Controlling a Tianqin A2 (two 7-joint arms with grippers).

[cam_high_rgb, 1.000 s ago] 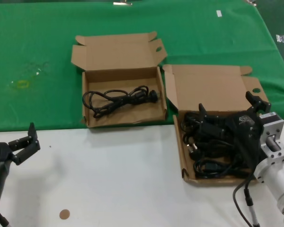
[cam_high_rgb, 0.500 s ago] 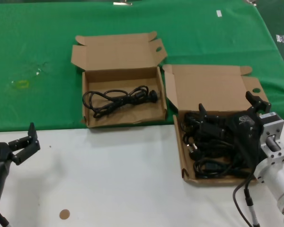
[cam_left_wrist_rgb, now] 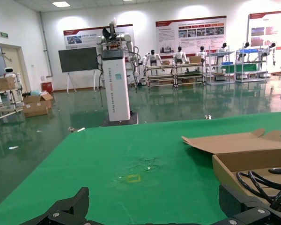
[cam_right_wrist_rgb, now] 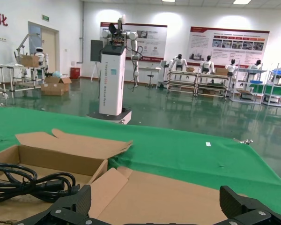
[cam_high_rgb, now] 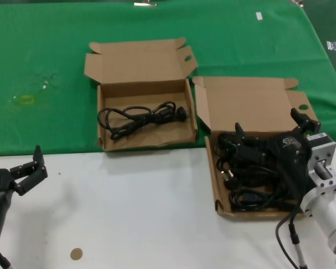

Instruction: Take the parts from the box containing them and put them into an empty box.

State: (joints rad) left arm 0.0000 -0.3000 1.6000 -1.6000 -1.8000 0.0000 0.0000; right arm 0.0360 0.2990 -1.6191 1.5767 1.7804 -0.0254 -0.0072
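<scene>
I start from the surface, white near me and covered by the green cloth behind. Compared with one second ago nothing has moved, so I judge that the next pick is waiting to begin. On the cloth, the wider box lies just left of the square box and holds one cord already, so the transfer is under way. The square box is my landmark: most of the parts lie heaped in it, tangled together. My right tool hangs over this heap with its fingers spread, gripping nothing. My left tool is far to the left of the square box, released, low over the white part. The raised lid behind the heap could hinder the lift, and the tangled loops may drag neighbours.
</scene>
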